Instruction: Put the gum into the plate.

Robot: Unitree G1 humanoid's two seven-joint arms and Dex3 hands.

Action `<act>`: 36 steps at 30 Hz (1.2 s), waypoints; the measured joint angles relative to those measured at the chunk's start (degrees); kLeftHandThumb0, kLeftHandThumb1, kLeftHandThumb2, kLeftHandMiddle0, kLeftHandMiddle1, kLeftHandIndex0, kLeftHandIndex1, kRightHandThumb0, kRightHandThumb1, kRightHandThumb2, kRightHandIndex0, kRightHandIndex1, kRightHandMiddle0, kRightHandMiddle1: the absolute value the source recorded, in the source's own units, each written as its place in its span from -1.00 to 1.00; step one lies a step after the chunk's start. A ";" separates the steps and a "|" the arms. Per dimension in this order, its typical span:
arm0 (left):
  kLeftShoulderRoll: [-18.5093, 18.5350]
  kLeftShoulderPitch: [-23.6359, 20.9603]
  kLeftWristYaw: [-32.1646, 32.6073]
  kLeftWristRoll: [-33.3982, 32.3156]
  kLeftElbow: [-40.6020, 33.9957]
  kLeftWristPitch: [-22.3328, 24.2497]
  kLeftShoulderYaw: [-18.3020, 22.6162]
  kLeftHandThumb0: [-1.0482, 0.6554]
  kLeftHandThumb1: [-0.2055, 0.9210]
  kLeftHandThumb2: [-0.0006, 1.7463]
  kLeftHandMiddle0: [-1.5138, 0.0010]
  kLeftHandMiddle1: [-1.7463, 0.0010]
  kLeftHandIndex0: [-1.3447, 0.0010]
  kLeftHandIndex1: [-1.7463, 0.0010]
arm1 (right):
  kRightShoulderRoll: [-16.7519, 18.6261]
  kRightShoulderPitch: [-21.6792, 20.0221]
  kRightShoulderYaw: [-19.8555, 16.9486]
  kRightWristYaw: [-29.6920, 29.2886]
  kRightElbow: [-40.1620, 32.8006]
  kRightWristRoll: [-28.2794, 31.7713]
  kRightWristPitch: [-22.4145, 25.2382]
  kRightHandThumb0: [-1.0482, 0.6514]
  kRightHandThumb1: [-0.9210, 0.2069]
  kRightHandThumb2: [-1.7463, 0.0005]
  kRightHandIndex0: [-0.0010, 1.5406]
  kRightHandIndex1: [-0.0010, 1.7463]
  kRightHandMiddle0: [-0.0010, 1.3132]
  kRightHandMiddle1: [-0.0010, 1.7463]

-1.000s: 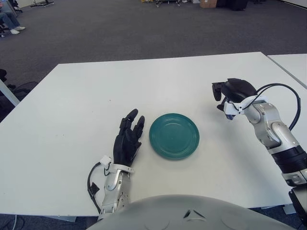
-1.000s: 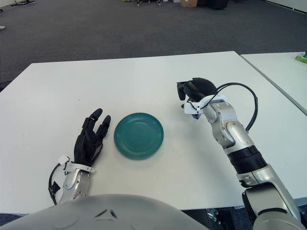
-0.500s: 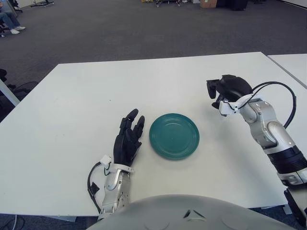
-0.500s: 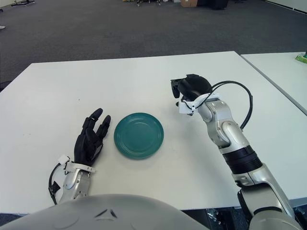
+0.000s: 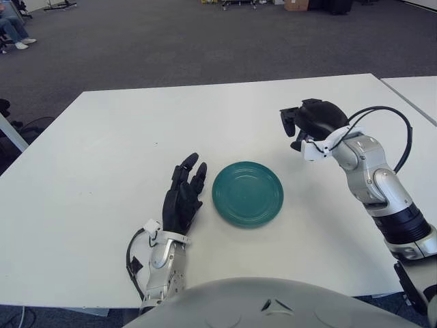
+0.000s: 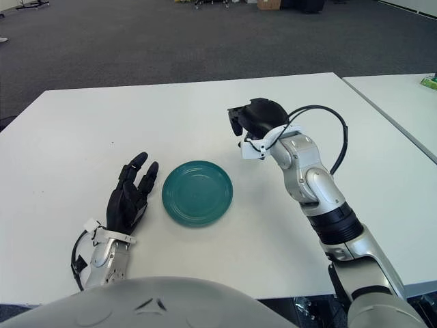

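The plate [image 5: 248,193] sits on the bench [image 5: 102,150]. The left hand [image 5: 182,198] is just left of it; the right hand [image 5: 308,119] is behind and right.

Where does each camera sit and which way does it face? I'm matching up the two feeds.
Left eye view: on the head, facing forward and down at the table; shows the left hand beside the plate, the right hand beyond the plate's right, and the chest at the bottom edge.
Right eye view: the same head, slightly to the right, same direction; the same hands, plate and chest sit further left in the picture.
Shared: both show one scene: table, plate, both hands, grey floor behind.
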 measured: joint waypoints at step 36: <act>0.02 -1.38 7.24 5.66 1.60 0.75 -1.19 -0.79 1.00 0.08 0.79 1.00 1.00 0.35 | 13.21 -1.70 11.88 7.77 -4.23 -6.11 -1.91 -0.29 -0.15 -0.33 0.09 1.00 -0.22 1.00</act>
